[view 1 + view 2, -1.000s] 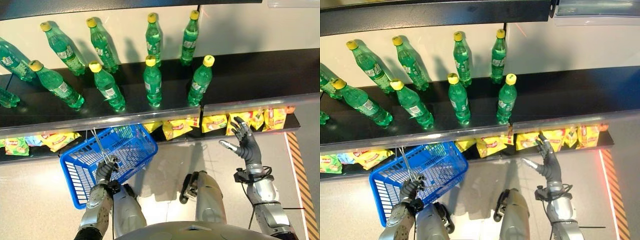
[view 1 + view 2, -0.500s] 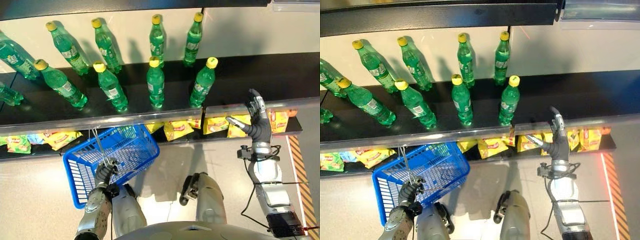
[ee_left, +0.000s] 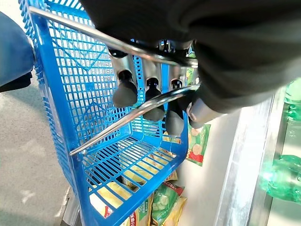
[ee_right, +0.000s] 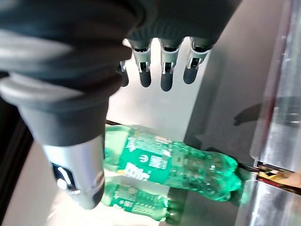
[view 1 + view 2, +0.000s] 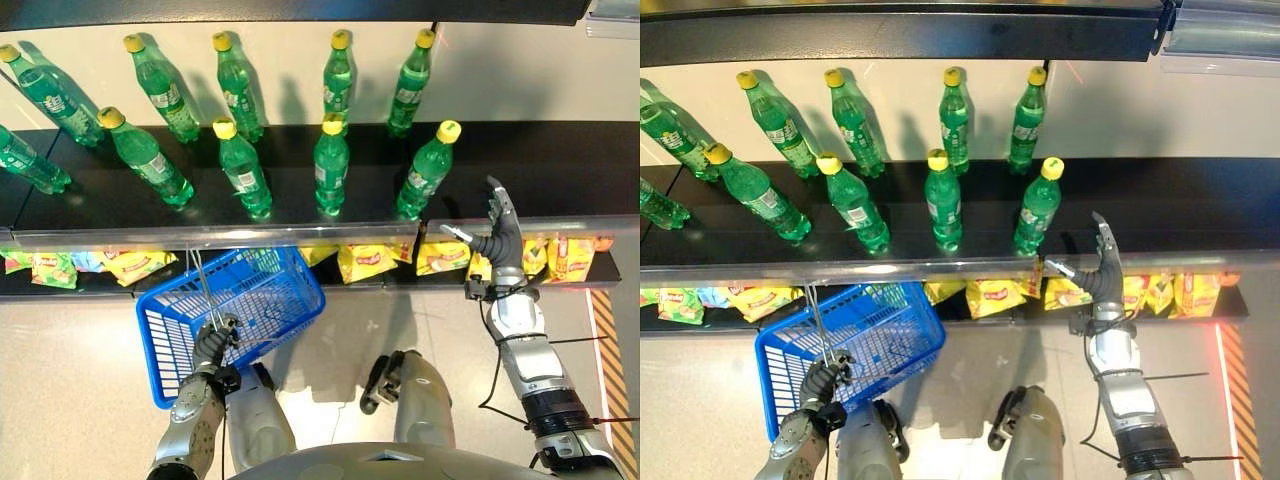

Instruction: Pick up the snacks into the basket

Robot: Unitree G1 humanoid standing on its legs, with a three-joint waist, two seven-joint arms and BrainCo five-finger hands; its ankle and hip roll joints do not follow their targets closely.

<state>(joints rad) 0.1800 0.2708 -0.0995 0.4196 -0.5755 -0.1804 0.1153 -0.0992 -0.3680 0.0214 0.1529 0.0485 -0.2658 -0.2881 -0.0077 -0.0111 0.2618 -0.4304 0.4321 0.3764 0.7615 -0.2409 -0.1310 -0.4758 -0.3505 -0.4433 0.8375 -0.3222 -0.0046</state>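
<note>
At lower left, our left hand (image 5: 212, 345) curls round the thin metal handle (image 3: 117, 120) of a blue plastic lattice basket (image 5: 180, 325), which hangs tilted before the shelves. To the right, our right hand (image 5: 497, 235) is raised with fingers spread, holding nothing, at the glossy shelf edge (image 5: 300, 233). Just beyond it, crinkly yellow snack bags (image 5: 366, 263) lie on the lower shelf, beneath green, yellow-capped bottles (image 5: 330, 168).

Silver-grey arms, dark ribbed wrist covers
</note>
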